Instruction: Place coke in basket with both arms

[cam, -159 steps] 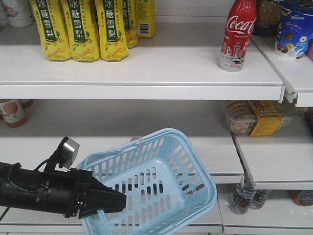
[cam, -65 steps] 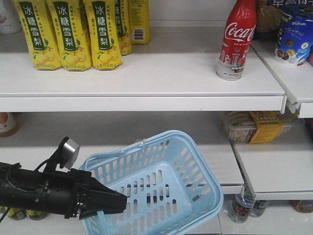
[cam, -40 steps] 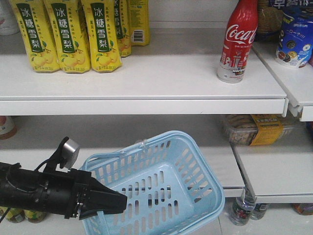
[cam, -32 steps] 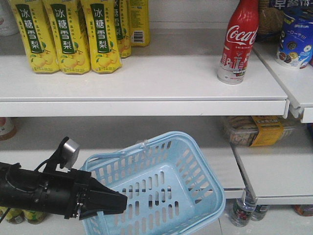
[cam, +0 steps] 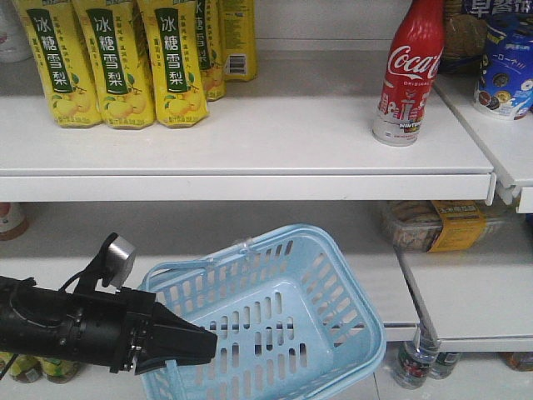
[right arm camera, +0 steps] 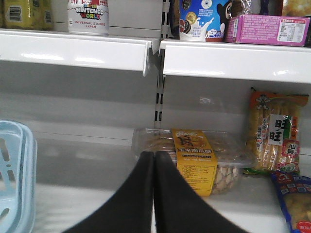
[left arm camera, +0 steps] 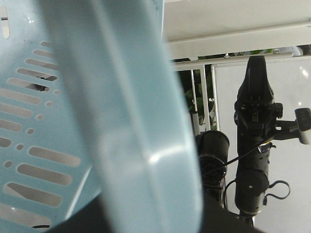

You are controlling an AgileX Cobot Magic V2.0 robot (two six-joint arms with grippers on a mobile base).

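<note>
The coke (cam: pixel 408 73), red with white Coca-Cola script and a silver base, stands upright at the right end of the upper shelf. Only its base (right arm camera: pixel 88 17) shows in the right wrist view. The light blue slotted basket (cam: pixel 333 254) hangs tilted below that shelf, and my left gripper (cam: pixel 204 343) is shut on its near rim. In the left wrist view that rim (left arm camera: pixel 131 121) runs down the frame to the dark jaws at the bottom edge. My right gripper (right arm camera: pixel 154 162) is shut and empty, low in front of the middle shelf, with the basket's edge (right arm camera: pixel 17 174) to its left.
Yellow pear-drink cartons (cam: pixel 117 62) stand on the upper shelf's left part. A blue cup (cam: pixel 504 71) stands right of the coke. A clear biscuit tray with a yellow label (right arm camera: pixel 194 158) lies on the middle shelf. The white shelf lip (cam: pixel 250 187) juts out above the basket.
In the front view the shelves and the coke have slid lower in the frame, and the basket has drifted slightly right. The left gripper keeps its hold on the basket.
</note>
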